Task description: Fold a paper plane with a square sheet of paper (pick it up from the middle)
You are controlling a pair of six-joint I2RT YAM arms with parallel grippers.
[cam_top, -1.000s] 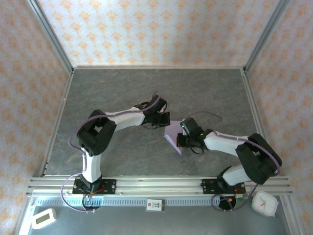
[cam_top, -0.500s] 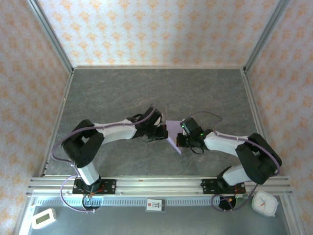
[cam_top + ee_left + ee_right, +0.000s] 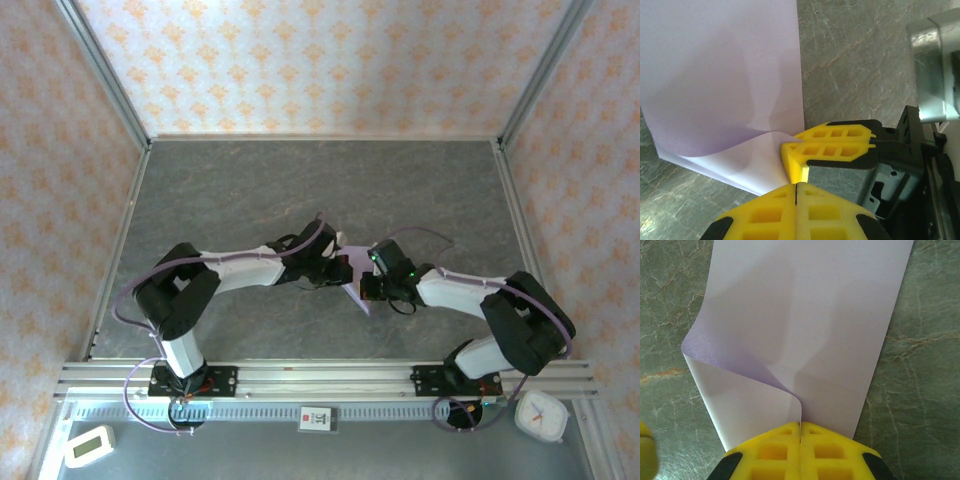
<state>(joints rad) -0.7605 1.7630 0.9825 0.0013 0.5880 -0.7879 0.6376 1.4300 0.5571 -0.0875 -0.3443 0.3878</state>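
Meeting near the middle of the grey stone-patterned bench (image 3: pixel 250 190), the two arms converge on the square sheet of paper (image 3: pixel 358 298), which lies flat between them as a lavender, partly folded piece.

Left end effector (image 3: pixel 340 268): seen from its own wrist camera, the yellow fingers (image 3: pixel 765 215) are pressed together with no gap. The near edge of the sheet runs up to them, but whether any paper is caught between the pads cannot be told.

Right end effector (image 3: pixel 800 426): closed, with its yellow fingertips pinching the sheet at the near edge. The right wrist view shows an upper layer of paper curling up from the left side and narrowing into the seam between the fingers, while the lower layer stays flat on the bench.

In the left wrist view the right end effector enters from the right, its yellow tip touching the curled layer just beside the left fingers. The two end effectors sit very close together at the same edge of the sheet.
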